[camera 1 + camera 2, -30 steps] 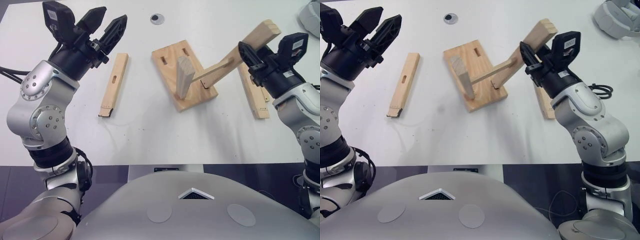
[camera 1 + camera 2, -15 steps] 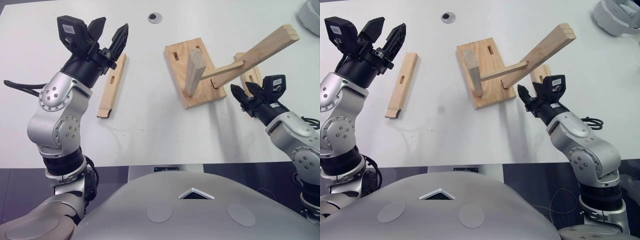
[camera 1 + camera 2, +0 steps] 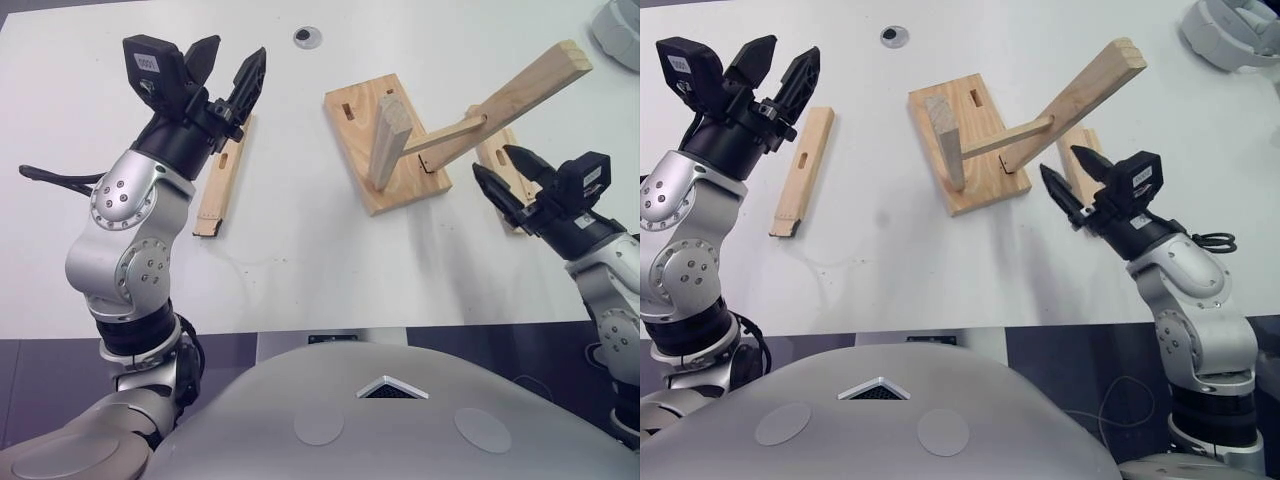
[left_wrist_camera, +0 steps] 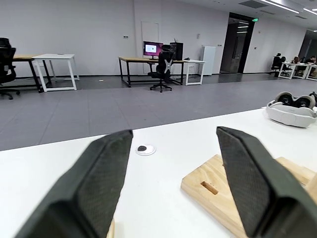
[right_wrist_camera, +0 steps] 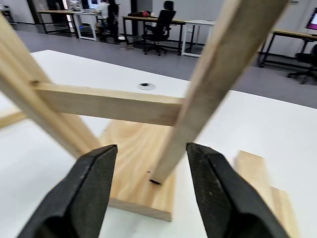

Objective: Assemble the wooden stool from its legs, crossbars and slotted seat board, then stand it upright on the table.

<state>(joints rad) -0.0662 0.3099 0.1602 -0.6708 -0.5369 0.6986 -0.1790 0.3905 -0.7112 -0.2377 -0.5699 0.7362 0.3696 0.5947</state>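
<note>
The slotted seat board (image 3: pixel 352 120) lies flat on the white table. Two legs stand in it: one upright (image 3: pixel 388 142), one leaning off to the right (image 3: pixel 523 86), with a crossbar (image 3: pixel 448 134) joining them. A loose leg (image 3: pixel 224 172) lies to the left, and another loose wooden piece (image 3: pixel 495 158) lies right of the board. My left gripper (image 3: pixel 240 48) hangs open above the loose leg's far end. To the right of the board my right gripper (image 3: pixel 492 162) is open and empty, its fingers (image 5: pixel 94 188) pointing at the leaning leg (image 5: pixel 218 74) and crossbar (image 5: pixel 109 101).
A small white googly eye with a black pupil sits at the table's far side. A white headset (image 4: pixel 292 106) rests at the far right corner. A black cable (image 3: pixel 55 177) trails off the left edge. The near half of the table is bare.
The right gripper let go of the leaning leg, opened and drew back toward the near right. The leg assembly stayed standing in the board. The board shifted slightly.
</note>
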